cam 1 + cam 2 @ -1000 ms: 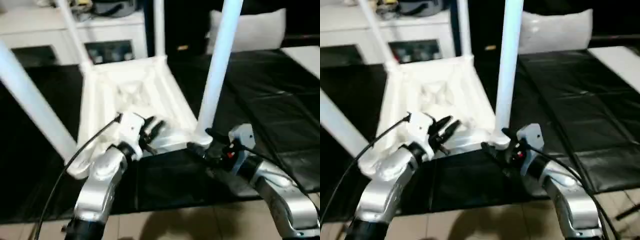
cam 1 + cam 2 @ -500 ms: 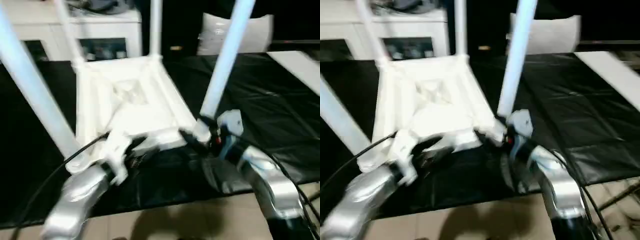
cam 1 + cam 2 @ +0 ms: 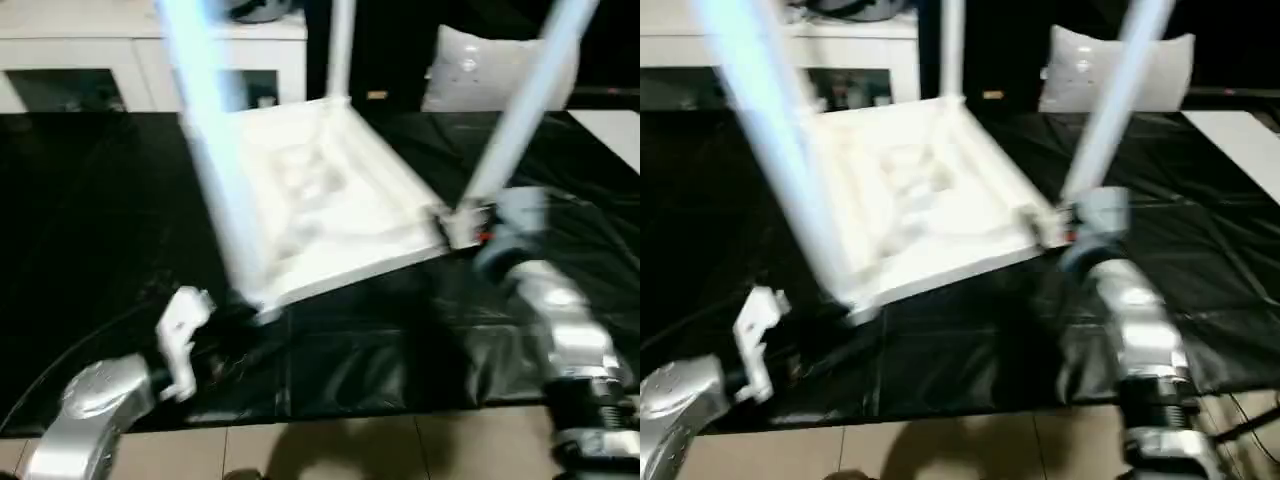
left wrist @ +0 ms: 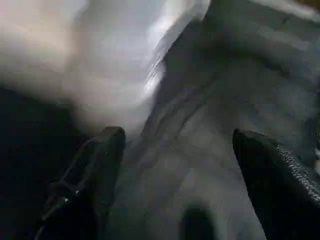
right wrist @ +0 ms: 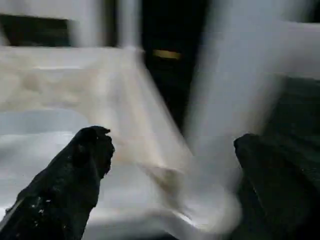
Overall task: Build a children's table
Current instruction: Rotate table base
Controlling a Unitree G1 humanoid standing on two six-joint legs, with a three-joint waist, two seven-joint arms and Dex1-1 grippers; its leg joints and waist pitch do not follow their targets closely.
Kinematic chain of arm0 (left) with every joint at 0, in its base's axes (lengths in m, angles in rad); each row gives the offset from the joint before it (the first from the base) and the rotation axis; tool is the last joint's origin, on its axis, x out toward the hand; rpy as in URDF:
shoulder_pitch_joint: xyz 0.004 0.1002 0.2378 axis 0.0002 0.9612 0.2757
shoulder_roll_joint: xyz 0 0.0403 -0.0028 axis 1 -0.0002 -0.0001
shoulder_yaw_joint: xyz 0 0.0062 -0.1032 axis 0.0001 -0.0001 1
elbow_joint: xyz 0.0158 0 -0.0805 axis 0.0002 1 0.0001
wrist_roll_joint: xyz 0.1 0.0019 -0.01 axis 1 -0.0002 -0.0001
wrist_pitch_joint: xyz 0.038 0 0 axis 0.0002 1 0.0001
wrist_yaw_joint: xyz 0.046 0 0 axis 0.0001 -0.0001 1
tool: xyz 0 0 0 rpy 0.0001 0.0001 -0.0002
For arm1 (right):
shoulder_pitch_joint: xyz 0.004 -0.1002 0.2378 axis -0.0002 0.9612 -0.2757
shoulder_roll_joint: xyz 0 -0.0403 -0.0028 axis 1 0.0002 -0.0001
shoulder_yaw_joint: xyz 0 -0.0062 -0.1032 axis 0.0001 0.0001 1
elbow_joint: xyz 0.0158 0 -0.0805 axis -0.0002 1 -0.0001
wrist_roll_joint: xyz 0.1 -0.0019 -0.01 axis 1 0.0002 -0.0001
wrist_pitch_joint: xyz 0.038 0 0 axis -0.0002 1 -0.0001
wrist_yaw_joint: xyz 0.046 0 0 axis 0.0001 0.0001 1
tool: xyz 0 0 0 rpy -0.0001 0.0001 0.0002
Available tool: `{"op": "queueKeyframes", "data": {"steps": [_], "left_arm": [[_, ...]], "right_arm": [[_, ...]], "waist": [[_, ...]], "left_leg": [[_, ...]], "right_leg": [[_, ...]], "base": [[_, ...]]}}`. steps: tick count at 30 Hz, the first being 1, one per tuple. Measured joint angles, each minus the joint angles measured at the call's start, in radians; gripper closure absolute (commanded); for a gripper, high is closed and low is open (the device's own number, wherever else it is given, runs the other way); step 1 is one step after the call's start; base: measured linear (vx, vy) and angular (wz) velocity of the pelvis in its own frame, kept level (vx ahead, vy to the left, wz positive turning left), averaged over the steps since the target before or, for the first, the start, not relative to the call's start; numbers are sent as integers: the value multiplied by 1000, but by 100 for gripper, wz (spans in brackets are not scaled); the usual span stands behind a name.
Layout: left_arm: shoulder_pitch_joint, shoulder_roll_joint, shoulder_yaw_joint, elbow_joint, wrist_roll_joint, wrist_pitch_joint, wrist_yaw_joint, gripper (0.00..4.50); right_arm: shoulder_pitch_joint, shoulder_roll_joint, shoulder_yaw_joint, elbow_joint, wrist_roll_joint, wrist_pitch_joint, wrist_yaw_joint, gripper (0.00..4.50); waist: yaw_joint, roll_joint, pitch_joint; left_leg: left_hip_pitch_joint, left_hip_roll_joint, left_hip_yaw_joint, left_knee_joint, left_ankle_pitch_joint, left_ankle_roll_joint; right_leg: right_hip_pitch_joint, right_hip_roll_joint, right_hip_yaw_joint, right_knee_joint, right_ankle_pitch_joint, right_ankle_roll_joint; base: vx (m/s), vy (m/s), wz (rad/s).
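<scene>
Table (image 3: 330, 200), white plastic, lies upside down on a black sheet (image 3: 100, 220) with its ribbed underside facing up. Three legs show standing up from its corners: one near the robot's left (image 3: 215, 160), one near its right (image 3: 520, 110), and one at a far corner (image 3: 341, 50). All three are blurred.

Left gripper (image 4: 175, 165) sits low on the robot's left, near the table's near-left corner, apart from it. Its two black fingers (image 4: 90, 175) stand wide apart with only black sheet between them (nothing is held).

Right gripper (image 5: 170, 170) is at the table's near-right corner, by the foot of the right leg. Its fingers (image 5: 80, 165) are spread wide to either side of the corner and the leg's base; whether they touch the plastic cannot be told.

Behind the table stands a white cabinet (image 3: 130, 60) with dark glass doors. A pale cushion (image 3: 480, 65) rests at the far right. Light floor tiles (image 3: 330, 450) show at the sheet's near edge.
</scene>
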Motion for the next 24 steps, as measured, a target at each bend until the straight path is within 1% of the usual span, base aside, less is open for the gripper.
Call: {"op": "queueKeyframes", "data": {"steps": [2,3,4,5,6,7,10,13,16,17,18,19,20,21,22,24], "left_arm": [[-10,16,15,34,-2,-12,-16,37],[-22,16,23,47,-2,-25,-21,22],[-39,16,23,66,-3,-41,-22,22],[-57,16,25,87,-3,-56,-21,9],[-80,15,30,120,-3,-85,-20,9],[-107,10,37,158,-3,-111,-17,9],[-205,-17,69,279,-11,-181,-12,9],[-314,-31,67,424,-4,-238,-38,9],[-381,-35,63,535,6,-287,-59,9],[-392,-36,63,548,8,-289,-59,9],[-368,-38,61,481,7,-261,-46,9],[-328,-47,52,357,-2,-207,-24,9],[-306,-71,29,224,-15,-145,0,9],[-318,-104,-8,113,-34,-102,13,9],[-341,-124,-32,67,-46,-76,19,9],[-401,-143,-48,34,-74,-42,21,9]], "right_arm": [[5,-10,-16,13,-3,-10,-2,0],[9,-7,-14,13,-3,-16,-1,0],[13,-5,-10,14,-3,-18,1,0],[15,-2,-7,14,-3,-19,2,0],[17,2,-2,14,-3,-23,4,0],[21,4,0,14,-2,-24,7,0],[52,25,14,3,-3,-20,14,0],[87,42,58,-14,-13,5,25,0],[95,48,87,-13,-31,25,34,0],[94,48,92,-13,-33,30,36,0],[92,48,102,-14,-35,37,44,0],[94,44,110,-14,-37,46,54,0],[95,39,113,-6,-44,53,59,0],[89,39,122,7,-50,58,62,0],[81,45,135,17,-55,58,69,0],[70,55,154,41,-65,52,77,0]], "waist": [[-5,0,0],[-11,0,0],[-14,0,0],[-18,0,0],[-24,0,0],[-27,0,0],[-27,-2,-1],[-25,-1,-1],[-25,0,-1],[-25,0,-1],[-24,0,-1],[-25,0,-1],[-20,-1,0],[-8,-1,0],[-2,0,0],[1,1,0]], "left_leg": [[0,0,5,-2,0,0],[1,1,8,-3,0,0],[3,1,10,-3,0,0],[3,1,11,-3,0,0],[4,1,11,-3,0,0],[4,1,12,-3,1,0],[4,1,12,-3,1,1],[3,0,13,-3,2,3],[3,0,14,-3,2,3],[3,0,14,-3,2,3],[3,1,14,-3,2,3],[3,1,14,-2,1,2],[3,1,15,-2,1,2],[4,1,16,-1,1,3],[3,1,17,-1,1,3],[3,1,17,-1,2,3]], "right_leg": [[-1,1,6,1,1,-1],[-1,1,8,1,-1,2],[-1,1,10,1,-1,2],[-2,2,11,2,0,3],[-2,2,12,2,1,2],[-2,2,13,2,1,3],[-1,2,14,2,2,2],[-2,2,15,2,2,2],[-3,2,15,2,3,1],[-3,2,15,2,3,1],[-4,2,16,3,5,-1],[-4,1,16,3,6,-4],[-4,1,16,2,6,-4],[-4,0,15,2,6,-4],[-4,0,16,3,7,-5],[-4,1,16,4,5,-2]], "base": [[0,0,0],[0,0,0],[0,0,0],[0,0,0],[0,0,0],[0,0,0],[0,0,0],[0,0,0],[0,0,0],[0,0,0],[0,0,0],[0,0,0],[0,0,0],[0,0,0],[0,0,0],[0,0,0]]}}
